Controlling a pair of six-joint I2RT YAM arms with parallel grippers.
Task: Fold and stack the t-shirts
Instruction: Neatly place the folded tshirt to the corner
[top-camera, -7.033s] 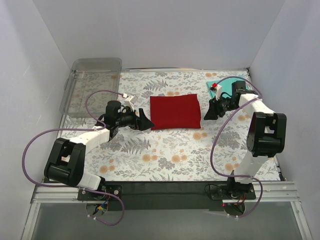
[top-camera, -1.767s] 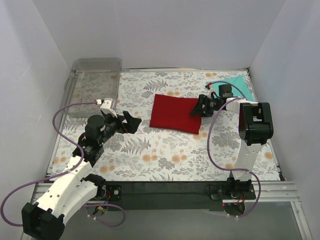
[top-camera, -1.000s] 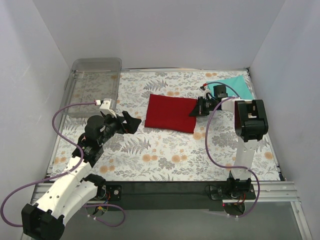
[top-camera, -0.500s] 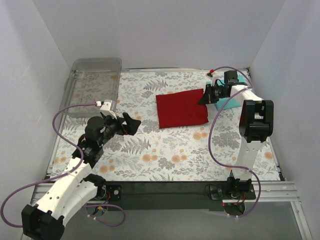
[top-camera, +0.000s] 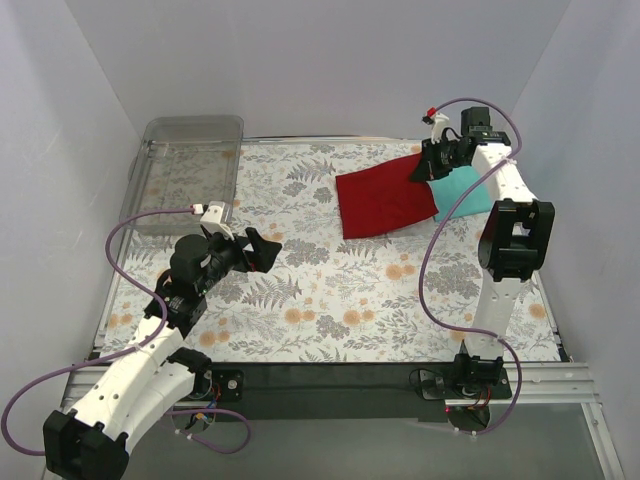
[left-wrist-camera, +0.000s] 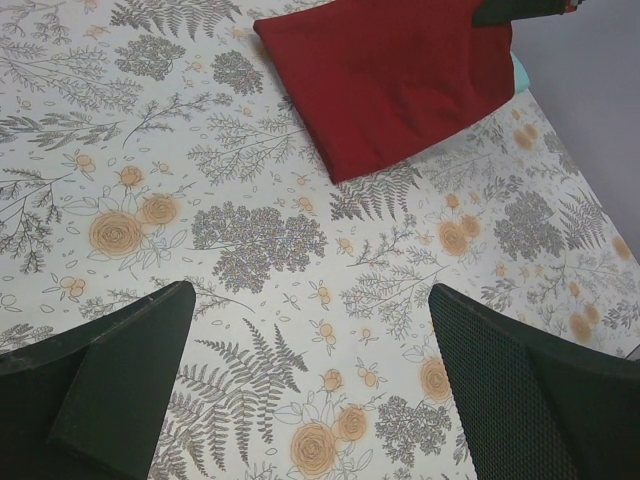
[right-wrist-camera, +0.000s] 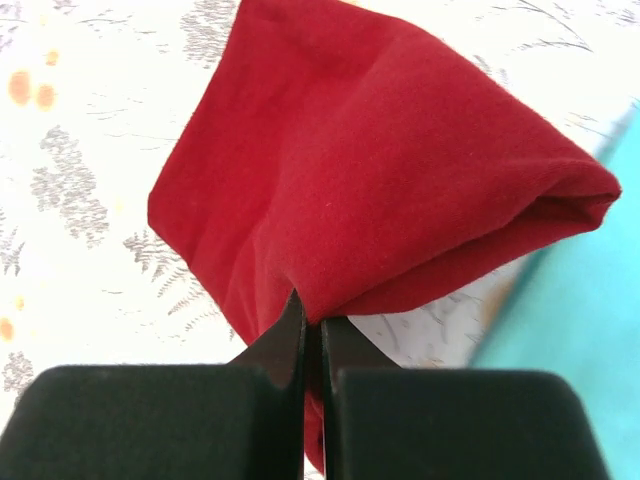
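The right claw (right-wrist-camera: 312, 322) was clamped on the folded red t-shirt (top-camera: 385, 203), the cloth trailing to its left; the teal t-shirt (top-camera: 462, 192) lay just to its right; the left claw (top-camera: 262, 248), jaws apart, hung well away

You see a flat mat printed with grey ferns and orange flowers (top-camera: 330, 300), which carries everything in view. A clear rectangular plastic tray (top-camera: 190, 122) stands at its far left corner, and a plain teal-turquoise cloth t-shirt (top-camera: 462, 192) lies flat at its far right corner. Just left of the teal one, a folded dark red cloth t-shirt (top-camera: 385, 200) rests on the mat with its right end raised, its edge meeting the teal cloth.
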